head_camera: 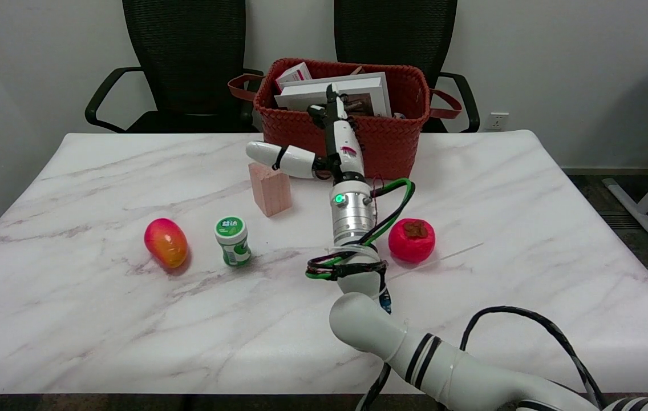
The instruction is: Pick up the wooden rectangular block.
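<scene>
A light wooden rectangular block (270, 189) stands upright on the marble table (101, 319), just in front of the basket's left end. My right hand (324, 151) hovers to the right of the block and a little above it, fingers spread and holding nothing. Its thumb (278, 158) sticks out leftward over the block's top edge; whether it touches the block I cannot tell. The other fingers point up in front of the basket.
A red woven basket (392, 145) with books stands behind the hand. On the table lie a red-orange mango (166, 242), a green-capped white bottle (233, 240) and a red persimmon (412, 240). Two black chairs stand beyond the table.
</scene>
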{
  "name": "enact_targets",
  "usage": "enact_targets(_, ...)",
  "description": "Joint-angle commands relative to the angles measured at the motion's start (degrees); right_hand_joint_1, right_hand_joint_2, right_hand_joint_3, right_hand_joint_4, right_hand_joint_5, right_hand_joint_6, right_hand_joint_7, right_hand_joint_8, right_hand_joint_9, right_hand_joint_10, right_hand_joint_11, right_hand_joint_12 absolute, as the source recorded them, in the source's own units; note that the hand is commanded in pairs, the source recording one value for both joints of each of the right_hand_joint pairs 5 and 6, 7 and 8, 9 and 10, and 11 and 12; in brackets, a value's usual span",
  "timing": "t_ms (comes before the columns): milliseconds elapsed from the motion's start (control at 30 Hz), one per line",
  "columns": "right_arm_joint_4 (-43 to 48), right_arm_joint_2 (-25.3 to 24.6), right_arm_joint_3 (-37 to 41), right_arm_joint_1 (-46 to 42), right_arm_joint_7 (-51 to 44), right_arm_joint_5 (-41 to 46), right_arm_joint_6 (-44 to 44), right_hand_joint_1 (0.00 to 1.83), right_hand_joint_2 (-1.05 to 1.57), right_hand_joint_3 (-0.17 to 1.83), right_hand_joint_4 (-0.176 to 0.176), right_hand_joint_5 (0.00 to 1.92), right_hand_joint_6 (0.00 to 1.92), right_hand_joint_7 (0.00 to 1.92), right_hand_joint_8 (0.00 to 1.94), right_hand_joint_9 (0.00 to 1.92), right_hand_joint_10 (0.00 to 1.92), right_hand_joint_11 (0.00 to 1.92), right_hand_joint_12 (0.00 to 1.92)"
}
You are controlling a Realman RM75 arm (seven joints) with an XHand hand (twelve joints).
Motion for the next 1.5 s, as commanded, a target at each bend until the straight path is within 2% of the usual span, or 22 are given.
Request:
enact_targets(33,1.1,-0.1,-4.2,0.8,-2.2,9.9,3.0,0.87,0.36,-0.04,0.0,0.0,0.0,0.4,0.4,0.4,0.4,0.05,0.05)
enact_targets(167,-0.2,-0.1,-4.8,0.9,-2.3,10.1,2.6,0.87,0.37,-0.04,0.0,0.0,0.0,0.4,0.4,0.41,0.41,0.09,0.09)
enact_targets(400,-2.1,-0.4,-5.4,1.9,-1.9,11.3,1.1,0.86,0.4,-0.02,0.0,0.0,0.0,0.4,0.4,0.39,0.39,0.0,0.0)
enact_targets(633,-2.9,-0.4,-5.4,1.9,-1.8,12.6,0.2,0.86,0.39,-0.01,0.0,0.0,0.0,0.38,0.38,0.33,0.33,0.0,0.0)
enact_targets(900,-4.4,-0.3,-4.9,2.1,-1.7,14.0,-3.1,0.87,0.36,0.0,0.0,0.0,0.0,0.27,0.27,0.25,0.25,0.0,0.0)
enact_targets(967,-4.7,-0.3,-4.8,2.2,-1.7,14.1,-3.4,0.87,0.34,0.0,0.0,0.0,0.0,0.13,0.13,0.14,0.14,0.0,0.0)
enact_targets(1133,-5.0,-0.2,-4.8,2.4,-1.7,15.9,-4.2,0.88,0.31,0.0,0.0,0.0,0.0,0.01,0.01,0.06,0.06,0.0,0.0)
enact_targets(1300,-6.3,-0.3,-4.7,3.1,-1.6,15.9,-4.6,0.88,0.3,-0.05,0.0,0.0,0.0,0.0,0.0,0.0,0.0,0.0,0.0)
enact_targets(1500,-9.0,-0.6,-5.1,4.5,-1.5,15.9,-4.9,0.88,0.31,-0.07,0.0,0.0,0.0,0.0,0.0,0.02,0.02,0.0,0.0)
